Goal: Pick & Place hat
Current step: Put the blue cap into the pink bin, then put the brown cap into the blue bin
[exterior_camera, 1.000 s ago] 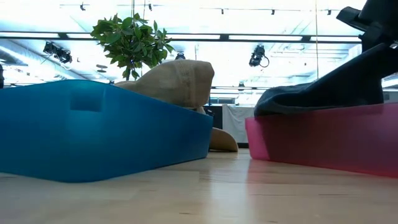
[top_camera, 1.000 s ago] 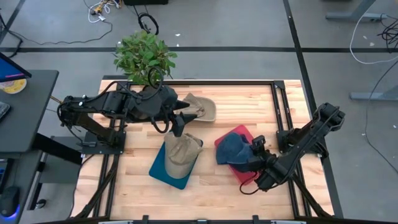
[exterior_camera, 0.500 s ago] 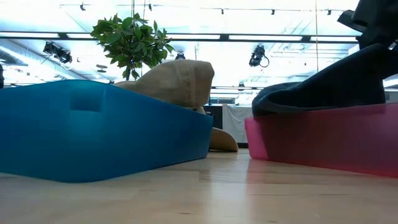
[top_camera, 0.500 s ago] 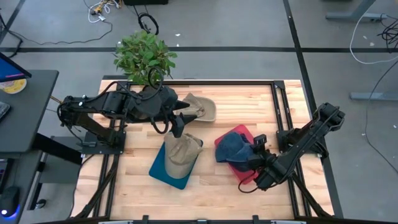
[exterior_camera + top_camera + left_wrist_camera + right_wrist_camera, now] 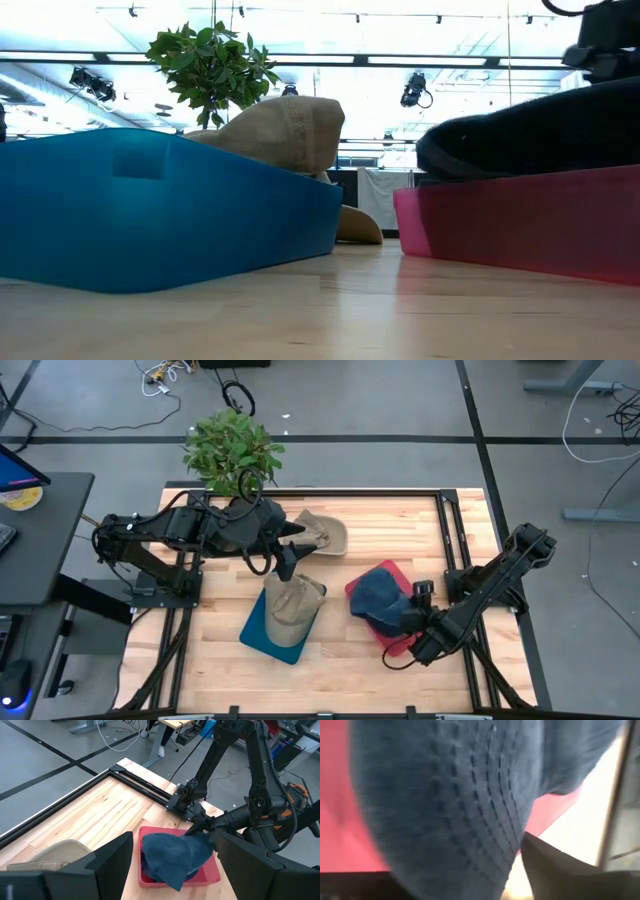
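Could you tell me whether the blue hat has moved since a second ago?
Yes. The blue hat has shifted slightly right, settling lower into the red bin, which stayed put, as the right gripper let go.

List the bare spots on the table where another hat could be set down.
Bare wood lies on the table between the tan hat and the right rail, and along the front edge below the blue bin. The middle is crowded: blue bin, red bin, both arms.
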